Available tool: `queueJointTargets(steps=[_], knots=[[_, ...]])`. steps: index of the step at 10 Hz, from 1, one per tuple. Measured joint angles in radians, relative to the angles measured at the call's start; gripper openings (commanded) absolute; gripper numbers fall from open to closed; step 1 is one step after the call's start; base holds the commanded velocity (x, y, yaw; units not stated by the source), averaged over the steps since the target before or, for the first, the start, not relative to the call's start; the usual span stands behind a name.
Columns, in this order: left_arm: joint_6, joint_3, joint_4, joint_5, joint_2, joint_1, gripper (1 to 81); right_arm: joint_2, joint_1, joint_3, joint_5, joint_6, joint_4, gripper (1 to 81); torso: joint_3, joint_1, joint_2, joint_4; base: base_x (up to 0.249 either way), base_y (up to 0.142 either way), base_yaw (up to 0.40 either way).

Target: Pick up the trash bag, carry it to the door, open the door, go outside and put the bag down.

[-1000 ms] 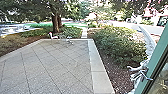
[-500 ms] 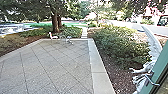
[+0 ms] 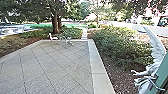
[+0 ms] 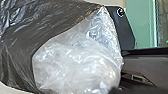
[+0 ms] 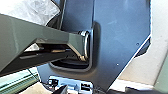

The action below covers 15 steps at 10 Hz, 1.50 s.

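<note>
From where I stand, the largest thing is the paved yard, with a pale stone border along one side. Beyond it rises a tree, and green bushes grow beside the border. The edge of a green door is close to the robot. Next to this edge is a long pale shape, which I cannot name surely. The trash bag, of dark and clear plastic, is right before the left wrist. How open the left tool and the right tool are, or what each holds, I cannot tell. A white chair stands at the yard's far end. Smallest is the bent door handle.
</note>
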Motion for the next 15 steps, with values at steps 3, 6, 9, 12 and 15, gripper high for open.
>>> queueJointTargets(steps=[3,6,9,12,15], knots=[[0.000,0.000,0.000,0.008,0.000,0.019,1.0,0.000,-0.017,0.000,-0.001,0.000,0.000,81.1,0.000,-0.003,-0.002,0.000,0.111,0.000,0.000],[0.000,0.000,0.000,0.003,0.000,0.010,1.0,0.000,-0.010,-0.001,-0.001,0.000,0.000,81.1,0.000,-0.003,-0.002,0.000,0.111,0.000,0.000],[0.000,0.000,0.000,0.004,-0.001,0.010,1.0,0.000,-0.009,-0.001,-0.001,0.000,0.000,81.1,0.000,-0.003,-0.002,0.000,0.116,0.000,0.000],[0.000,0.000,0.000,0.004,-0.001,0.010,1.0,-0.001,-0.009,-0.001,-0.001,0.000,0.000,81.1,0.000,-0.003,-0.002,0.000,0.116,0.000,0.000],[0.000,0.000,0.000,0.001,0.000,0.002,1.0,0.000,-0.003,-0.001,0.000,0.000,0.000,81.1,0.000,-0.002,-0.001,0.000,0.029,0.000,0.000]])
